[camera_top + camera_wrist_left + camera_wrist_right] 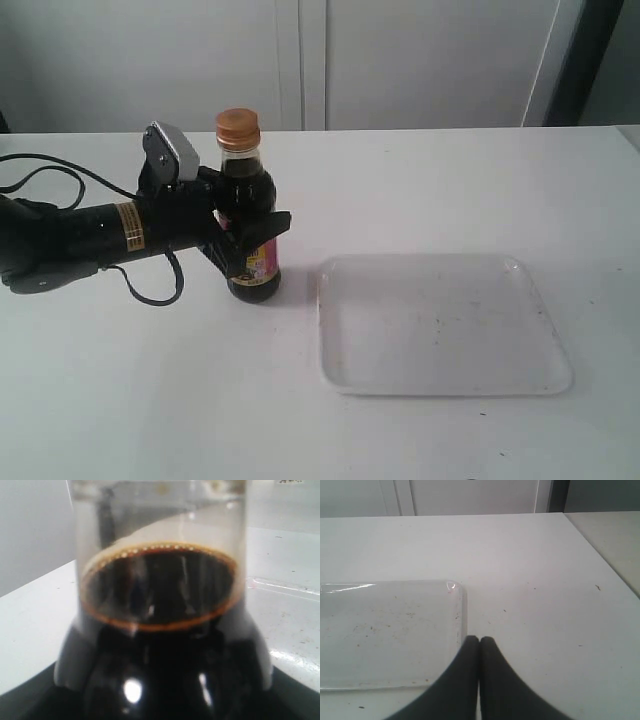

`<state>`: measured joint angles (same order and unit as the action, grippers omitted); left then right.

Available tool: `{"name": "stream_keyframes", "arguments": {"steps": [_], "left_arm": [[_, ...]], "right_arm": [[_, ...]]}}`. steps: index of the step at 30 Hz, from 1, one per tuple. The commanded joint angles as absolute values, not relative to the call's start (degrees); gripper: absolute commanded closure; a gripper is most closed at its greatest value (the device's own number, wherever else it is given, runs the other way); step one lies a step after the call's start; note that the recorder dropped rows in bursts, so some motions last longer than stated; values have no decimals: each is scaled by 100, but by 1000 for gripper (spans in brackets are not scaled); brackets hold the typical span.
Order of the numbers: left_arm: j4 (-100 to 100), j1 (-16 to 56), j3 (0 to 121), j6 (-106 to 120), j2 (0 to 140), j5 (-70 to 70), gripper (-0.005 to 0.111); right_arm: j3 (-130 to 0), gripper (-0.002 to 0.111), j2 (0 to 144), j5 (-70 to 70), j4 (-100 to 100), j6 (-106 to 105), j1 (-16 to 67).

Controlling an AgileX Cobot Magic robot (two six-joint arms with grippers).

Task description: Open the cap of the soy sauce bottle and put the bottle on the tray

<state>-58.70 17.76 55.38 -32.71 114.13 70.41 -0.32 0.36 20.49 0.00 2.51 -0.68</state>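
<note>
My left claw (250,240) is gripping the upright soy sauce bottle (250,215) on the table (430,180), beside the tray (440,325); cap (238,125) sitting closed; right claw (479,645) pinched shut, holding nothing.

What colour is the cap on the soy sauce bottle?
Orange-copper: the small round ribbed plastic cap tops the dark glass soy sauce bottle, best seen in the exterior view.
</note>
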Motion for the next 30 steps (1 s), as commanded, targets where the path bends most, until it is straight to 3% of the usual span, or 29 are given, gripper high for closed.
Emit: {"name": "stream_keyframes", "arguments": {"steps": [1,23,30], "left_arm": [[-6104,1792,5540,-3298,11372,6996,107],[-6104,1792,5540,-3298,11372,6996,107],[-6104,1792,5540,-3298,11372,6996,107]], "right_arm": [[0,108,0,2011,-38,229,-58],[0,108,0,1895,-112,211,-58],[0,108,0,1197,-112,211,-58]]}}
